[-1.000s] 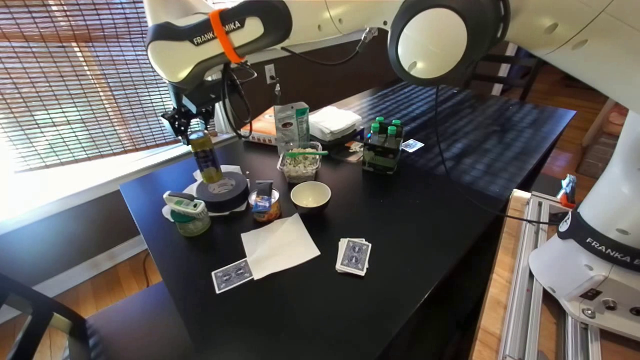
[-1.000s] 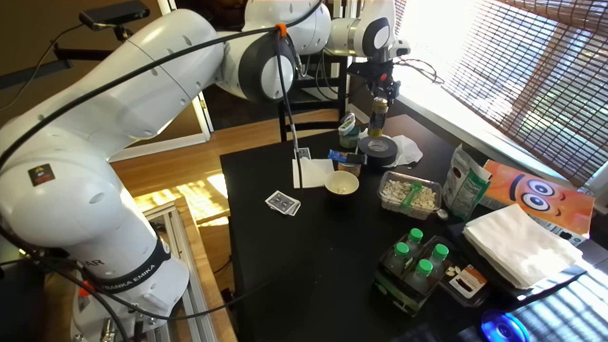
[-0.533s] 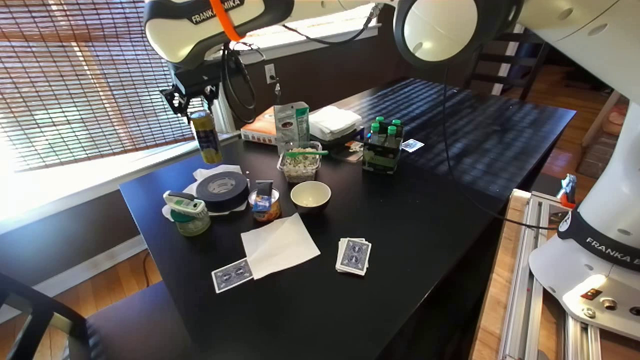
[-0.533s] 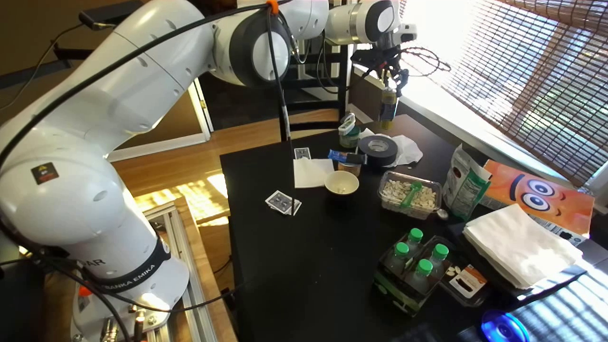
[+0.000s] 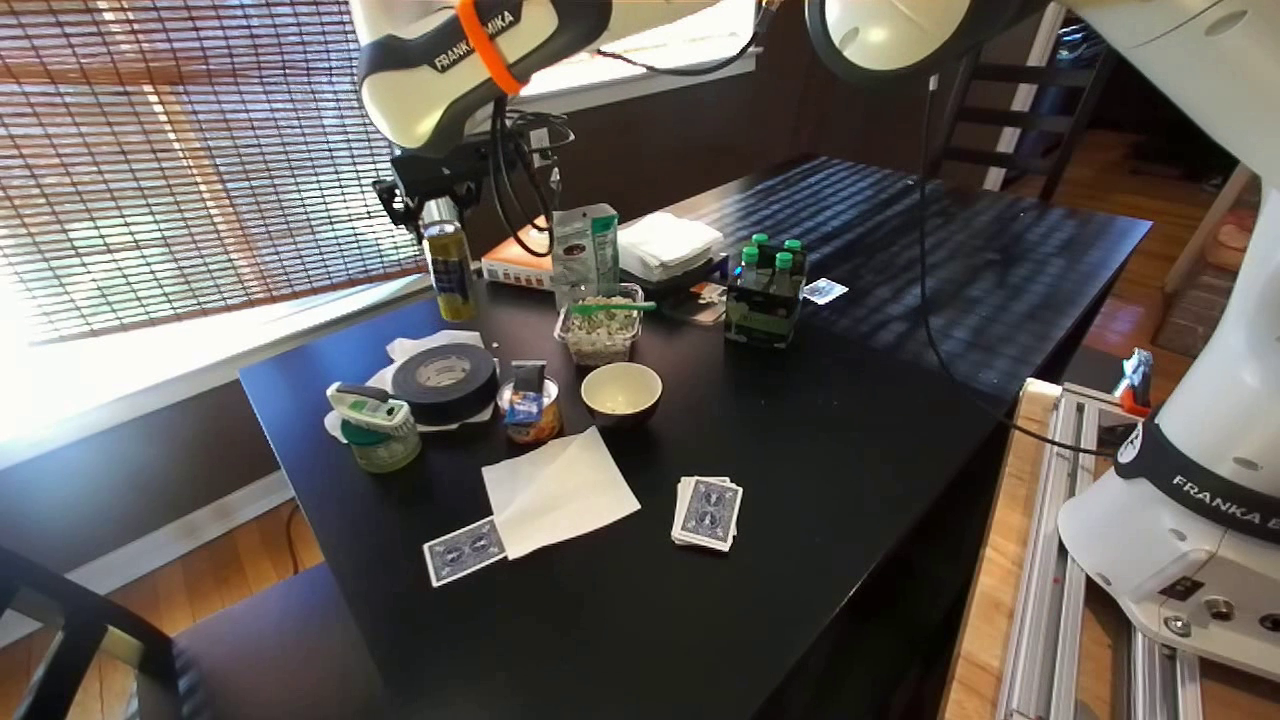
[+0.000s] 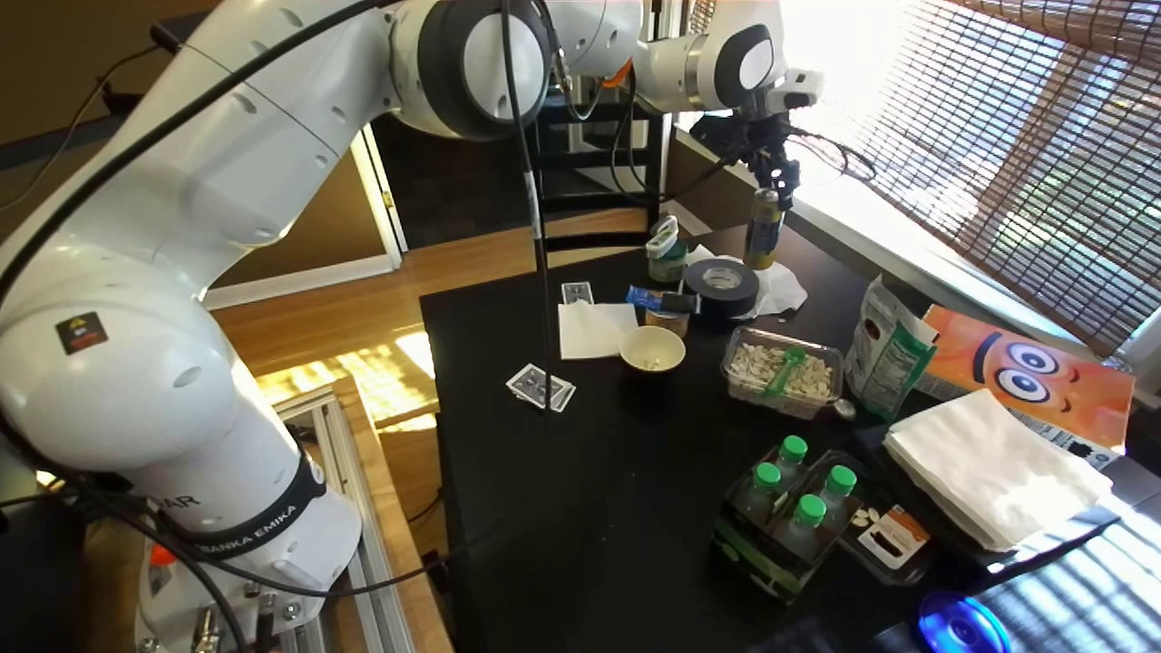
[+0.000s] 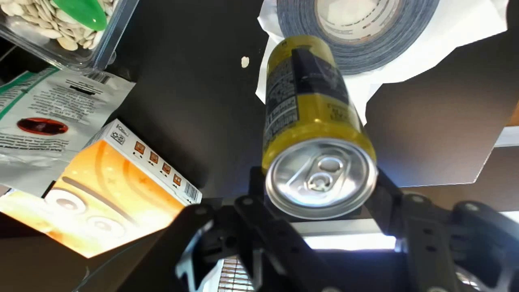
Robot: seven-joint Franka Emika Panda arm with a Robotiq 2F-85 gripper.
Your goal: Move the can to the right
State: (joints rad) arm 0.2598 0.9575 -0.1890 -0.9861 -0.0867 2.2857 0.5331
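- You have the yellow-and-navy cylindrical metal can point(image 7: 316, 125), silver-topped, roughly upright toward one end of the black table point(image 5: 800, 450); its base is well clear of the surface.
- Your black two-fingered pincer point(image 7: 319, 182) holds it by the top end, one finger on each side.
- Just beside the can, a thick dark-blue roll of tape point(image 5: 445, 407) lies flat on crumpled white paper point(image 6: 782, 286); in your wrist view the can covers part of both.
- Near the tape, you see a clear round jar with a green lid point(image 5: 390, 457), a white-and-green brush point(image 5: 368, 406) lying across it, and an orange-labelled tin point(image 5: 537, 430) bearing a small blue-and-black packet point(image 5: 525, 405).
- Close to that tin stands a round bowl point(image 5: 606, 382), cream inside and dark outside.
- Farther out, a clear plastic tub point(image 6: 762, 399) of pale seeds point(image 6: 757, 363) holds a green spoon point(image 6: 785, 370), with a silver-and-green pouch point(image 6: 889, 349) beside it and an orange cardboard box point(image 6: 1070, 385) beyond.
- Well apart from the can, a dark green carrier point(image 6: 753, 564) holds four green-capped bottles point(image 6: 802, 535).
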